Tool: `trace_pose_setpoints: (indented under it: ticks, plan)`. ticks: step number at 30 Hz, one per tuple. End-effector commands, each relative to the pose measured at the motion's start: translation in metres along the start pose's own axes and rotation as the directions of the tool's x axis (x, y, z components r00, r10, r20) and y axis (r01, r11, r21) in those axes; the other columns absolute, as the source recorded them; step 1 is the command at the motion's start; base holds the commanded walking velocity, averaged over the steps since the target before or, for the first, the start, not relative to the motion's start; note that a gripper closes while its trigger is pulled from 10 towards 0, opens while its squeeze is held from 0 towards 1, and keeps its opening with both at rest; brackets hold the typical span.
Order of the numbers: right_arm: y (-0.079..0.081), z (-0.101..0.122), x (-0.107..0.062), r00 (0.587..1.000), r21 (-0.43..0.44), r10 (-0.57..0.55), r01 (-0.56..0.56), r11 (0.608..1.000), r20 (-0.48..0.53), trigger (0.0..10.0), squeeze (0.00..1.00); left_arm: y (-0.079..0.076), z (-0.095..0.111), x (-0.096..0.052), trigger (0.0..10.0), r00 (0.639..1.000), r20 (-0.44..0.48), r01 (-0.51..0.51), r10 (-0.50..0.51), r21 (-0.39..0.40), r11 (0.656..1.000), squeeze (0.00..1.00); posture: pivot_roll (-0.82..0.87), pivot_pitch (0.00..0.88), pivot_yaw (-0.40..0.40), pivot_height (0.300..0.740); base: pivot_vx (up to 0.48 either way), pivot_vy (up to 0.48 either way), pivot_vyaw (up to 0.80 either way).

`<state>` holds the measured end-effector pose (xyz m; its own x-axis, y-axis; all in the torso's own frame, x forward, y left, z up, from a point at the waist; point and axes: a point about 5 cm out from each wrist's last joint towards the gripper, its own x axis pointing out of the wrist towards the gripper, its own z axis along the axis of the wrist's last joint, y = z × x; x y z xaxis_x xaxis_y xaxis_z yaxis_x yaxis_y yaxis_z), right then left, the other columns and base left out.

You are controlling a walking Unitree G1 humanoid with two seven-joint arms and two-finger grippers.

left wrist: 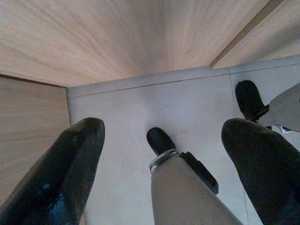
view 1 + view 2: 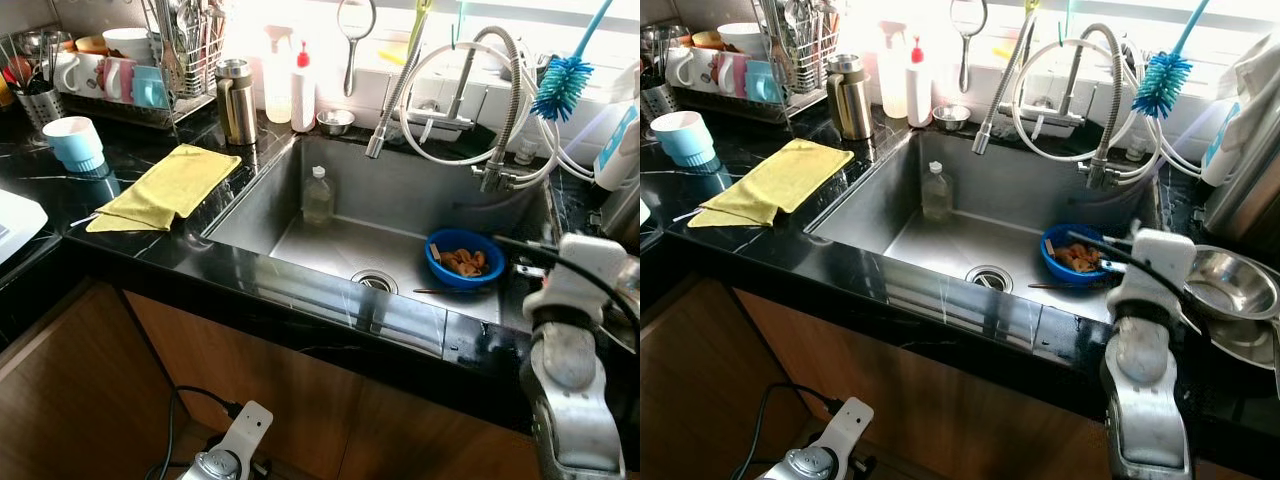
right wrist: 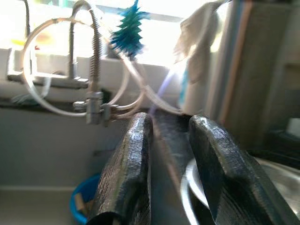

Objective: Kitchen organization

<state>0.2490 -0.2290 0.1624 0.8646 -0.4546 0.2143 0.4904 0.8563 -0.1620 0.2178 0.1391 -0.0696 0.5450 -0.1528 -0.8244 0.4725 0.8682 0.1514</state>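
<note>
Black stone bench around a steel sink.
Blue bowl of scraps sits inside: light, slick; grip its rim. Right end effector narrowly parted, empty; left end effector spread wide.

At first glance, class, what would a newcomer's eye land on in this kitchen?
Probably the steel sink, with a blue bowl of food scraps near its right end and a clear bottle standing by its back wall. Next, the yellow cloth on the black counter to its left, and the teal bottle brush hanging to the right of the tap.
</note>
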Motion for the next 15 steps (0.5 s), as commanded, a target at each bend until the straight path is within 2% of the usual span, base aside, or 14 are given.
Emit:
trace_pose_setpoints:
  ticks: [1, 3, 10, 15]
  plan:
    - [-0.006, 0.009, -0.001, 0.998, 0.010, -0.040, 0.040, 0.999, 0.051, 10.0, 0.00, 0.000, 0.001, 0.000, 10.0, 1.000, -0.003, 0.003, -0.003, 0.026, 1.000, 0.00, 0.00, 0.012, -0.030, 0.736, 0.000, 0.000, 0.00]
    - [-0.012, 0.007, -0.006, 0.998, 0.020, -0.055, 0.054, 0.998, 0.040, 10.0, 0.00, 0.000, 0.002, 0.000, 10.0, 1.000, -0.001, 0.003, -0.003, 0.027, 1.000, 0.00, 0.00, 0.013, -0.029, 0.736, 0.000, 0.000, 0.00]
    - [-0.007, 0.003, -0.005, 1.000, 0.030, -0.001, 0.001, 1.000, 0.024, 10.0, 0.00, 0.001, 0.003, 0.000, 10.0, 1.000, 0.000, 0.003, -0.003, 0.030, 1.000, 0.00, 0.00, 0.014, -0.028, 0.736, 0.000, 0.000, 0.00]
    - [0.013, 0.011, 0.006, 0.998, 0.112, 0.042, -0.047, 0.993, 0.047, 10.0, 0.00, 0.001, 0.002, 0.000, 10.0, 1.000, -0.005, -0.003, 0.003, 0.010, 1.000, 0.00, 0.01, 0.012, -0.032, 0.736, 0.000, 0.000, 0.00]
